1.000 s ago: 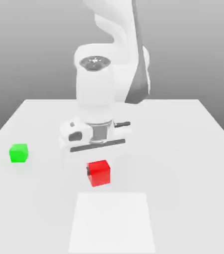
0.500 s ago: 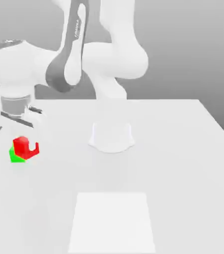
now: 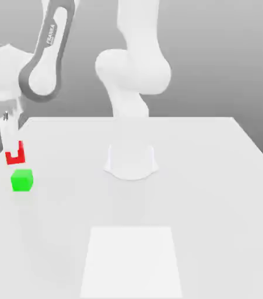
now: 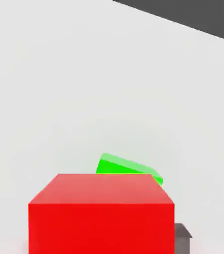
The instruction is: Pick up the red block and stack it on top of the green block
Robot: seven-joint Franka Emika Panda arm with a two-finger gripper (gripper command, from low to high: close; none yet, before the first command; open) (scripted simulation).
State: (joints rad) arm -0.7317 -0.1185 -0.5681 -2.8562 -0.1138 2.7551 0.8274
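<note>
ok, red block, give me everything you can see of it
The red block is a plain matte bright red cube with flat unmarked faces. In the exterior view it hangs in the tool, partly hidden by the white fingers, lifted off the table, above the green block with a gap between them.

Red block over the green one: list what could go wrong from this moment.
1. The red block hangs in the gripper above the green block, apart from it and a bit toward the exterior view's left; released now, it could land off-centre and tumble.
2. In the hand view the green block is mostly hidden behind the red one, so alignment is hard to judge.
</note>
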